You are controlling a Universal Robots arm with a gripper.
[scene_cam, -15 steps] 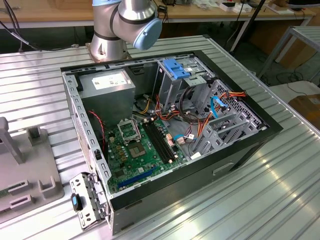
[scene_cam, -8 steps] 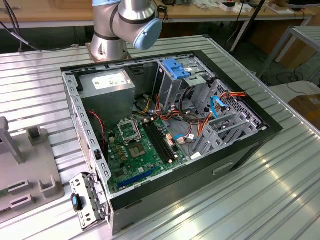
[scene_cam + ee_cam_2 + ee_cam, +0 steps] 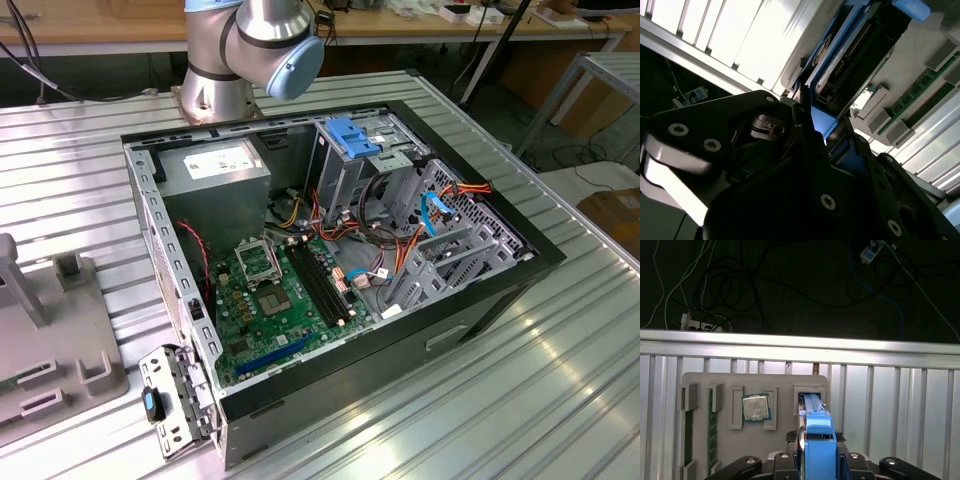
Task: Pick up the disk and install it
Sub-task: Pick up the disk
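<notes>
The disk (image 3: 818, 432) stands on edge in a slot of a grey fixture tray (image 3: 700, 382), its bright blue carrier rail uppermost. My gripper (image 3: 819, 446) sits over its upper end, with dark fingers (image 3: 801, 437) pressed against both sides of the blue rail, shut on it. In the second wrist view the disk (image 3: 850, 45) appears edge-on, dark body and blue rail, running from the tray slot down between my gripper (image 3: 815, 120) fingers. The open computer case (image 3: 340, 250) lies on the table in the exterior view, with a metal drive cage (image 3: 352, 150) at its far side.
The tray also holds a processor chip (image 3: 756, 407) and a green memory stick (image 3: 712, 425) in slots beside the disk. It rests near the ribbed metal table's edge (image 3: 800, 342), with floor cables beyond. The arm's base (image 3: 250, 50) stands behind the case.
</notes>
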